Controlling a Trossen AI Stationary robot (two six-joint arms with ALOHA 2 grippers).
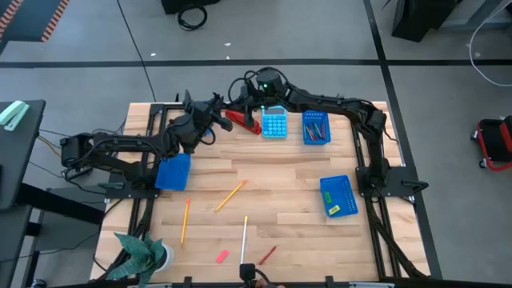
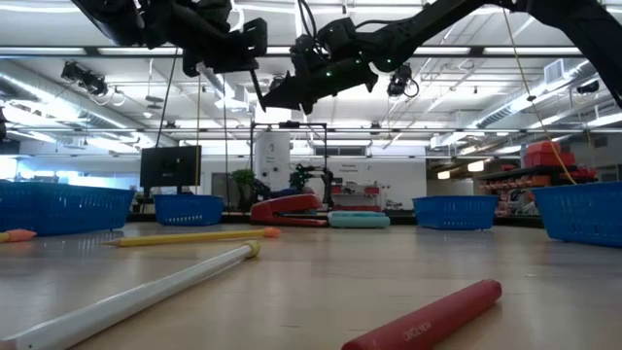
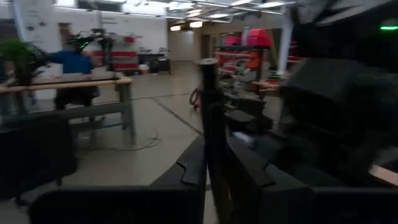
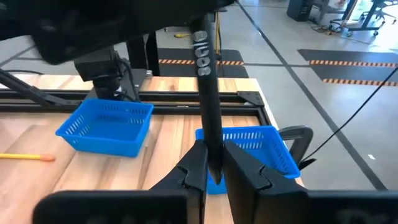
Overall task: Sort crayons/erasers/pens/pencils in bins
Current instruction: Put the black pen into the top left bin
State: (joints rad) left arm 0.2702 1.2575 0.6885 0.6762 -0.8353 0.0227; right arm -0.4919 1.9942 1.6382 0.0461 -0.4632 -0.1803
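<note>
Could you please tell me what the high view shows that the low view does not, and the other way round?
Only the high view: the pink eraser on the table's near edge, the yellow eraser inside the right-hand bin, and the plant.
Only the low view: the room behind the table, with its ceiling lights and shelves.
Both: the red stapler, the white pencil, the red crayon, and the left gripper meeting the right gripper in the air near the table's far edge.

Pen (image 4: 207, 93): black, held in the air between both arms.
Pencils (image 1: 230, 195): orange, yellow, white, scattered flat on the table.
Bins (image 1: 339, 196): blue, four, apart.
</note>
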